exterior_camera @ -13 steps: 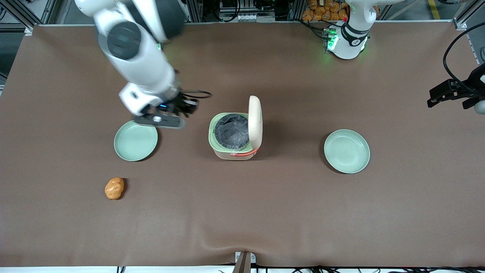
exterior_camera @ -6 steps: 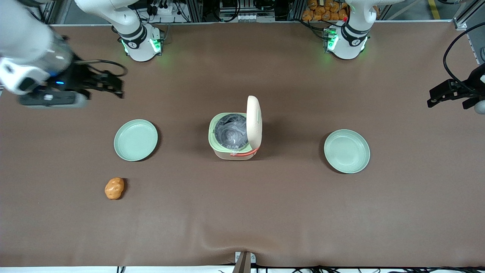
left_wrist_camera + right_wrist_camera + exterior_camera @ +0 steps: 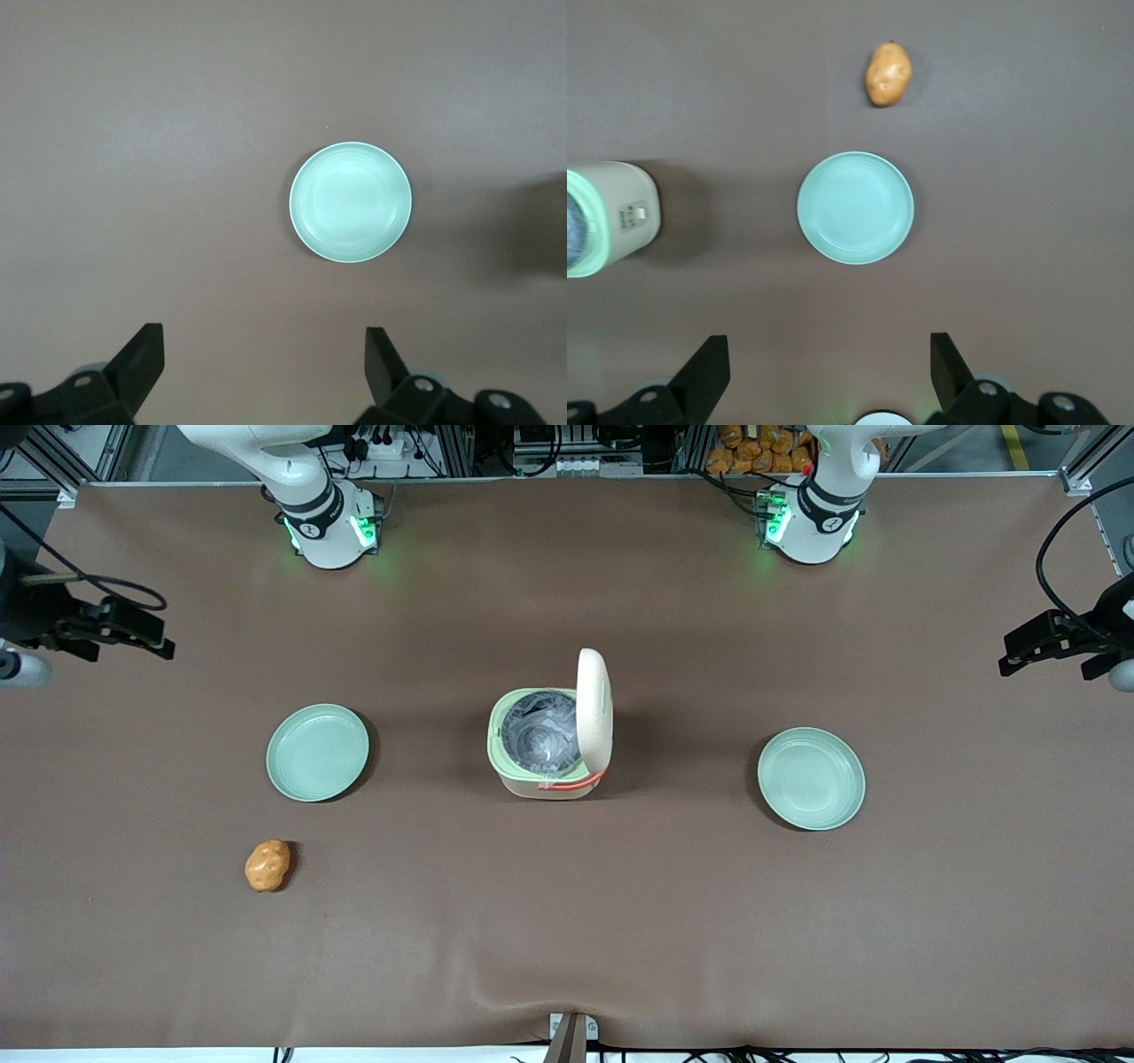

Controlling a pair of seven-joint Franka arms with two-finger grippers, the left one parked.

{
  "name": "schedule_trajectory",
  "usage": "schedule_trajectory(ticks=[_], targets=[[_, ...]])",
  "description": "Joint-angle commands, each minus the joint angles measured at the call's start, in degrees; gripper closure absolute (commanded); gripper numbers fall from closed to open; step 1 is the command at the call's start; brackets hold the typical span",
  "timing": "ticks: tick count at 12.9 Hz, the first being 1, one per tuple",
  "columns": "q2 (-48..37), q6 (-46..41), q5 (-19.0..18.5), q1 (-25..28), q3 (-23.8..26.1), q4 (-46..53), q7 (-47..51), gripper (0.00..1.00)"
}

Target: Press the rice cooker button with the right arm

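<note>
The cream rice cooker (image 3: 542, 772) stands mid-table with its lid (image 3: 595, 707) raised upright, baring the silvery inner pot (image 3: 539, 735) inside the pale green rim. It also shows as the rice cooker (image 3: 616, 217) in the right wrist view. The lid's outer face is turned toward the parked arm's end and is seen almost edge-on, so the button is hidden. My right arm's gripper (image 3: 158, 638) hangs far off at the working arm's end of the table, well away from the cooker. The gripper (image 3: 830, 363) is open with nothing between its fingers (image 3: 709, 363).
A pale green plate (image 3: 317, 752) lies between the gripper and the cooker, and a second plate (image 3: 811, 778) lies toward the parked arm's end. An orange-brown potato (image 3: 267, 864) sits nearer the front camera than the first plate. Both arm bases stand at the table's back edge.
The right arm has swung away from beside the cooker, over the plate, out to the working arm's end of the table. The cooker's lid stays raised.
</note>
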Motion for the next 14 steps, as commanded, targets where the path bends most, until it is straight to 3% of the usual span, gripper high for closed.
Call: schedule_trajectory(ticks=[1, 6, 14], targets=[[-1.7, 1.0, -0.6, -3.1, 1.2, -2.3, -1.8, 0.0], [-9.8, 6.5, -0.8, -3.7, 1.2, -12.9, -2.6, 0.0], [-11.6, 7.5, -4.6, -3.3, 1.5, -12.5, -3.2, 0.0]])
